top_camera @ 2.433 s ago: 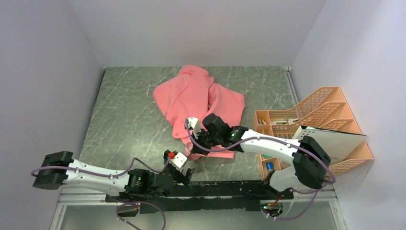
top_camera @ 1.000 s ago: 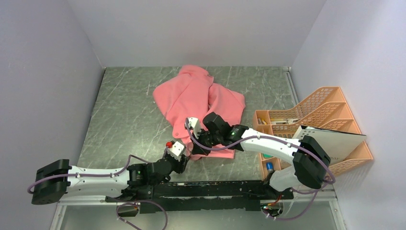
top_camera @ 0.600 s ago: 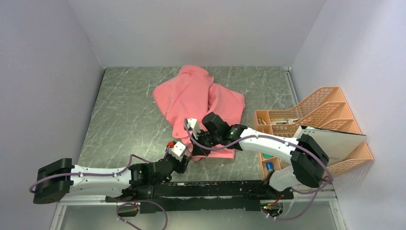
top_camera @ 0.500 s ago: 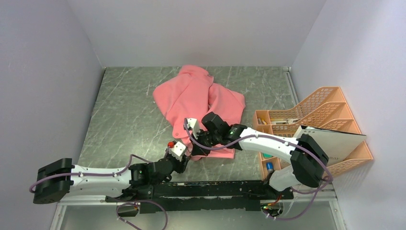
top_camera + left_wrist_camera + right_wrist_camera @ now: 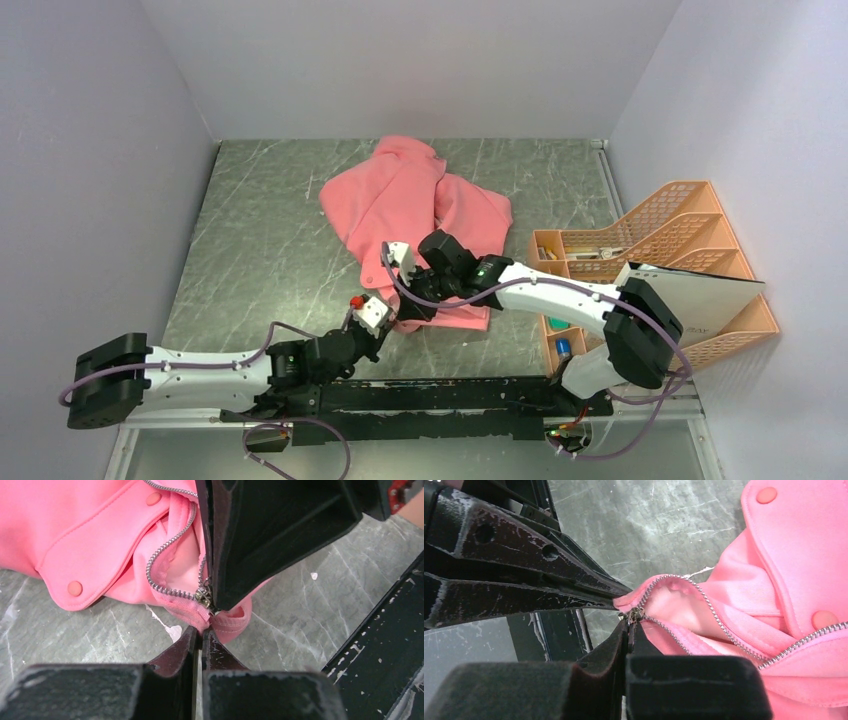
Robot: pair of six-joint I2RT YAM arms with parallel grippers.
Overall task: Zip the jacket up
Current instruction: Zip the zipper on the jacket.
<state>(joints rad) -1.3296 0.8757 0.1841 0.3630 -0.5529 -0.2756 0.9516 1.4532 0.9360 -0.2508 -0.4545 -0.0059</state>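
Jacket (image 5: 400, 200) of soft salmon fabric, left tool (image 5: 201, 636) pinching hem (image 5: 229, 623), right tool (image 5: 629, 627) clamped on metal slider (image 5: 634, 614)

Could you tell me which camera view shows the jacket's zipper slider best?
The left wrist view: the zipper slider sits sharp where the open teeth meet. The right wrist view shows it smaller, at the tips of the fingers. The top view hides it under the right arm.
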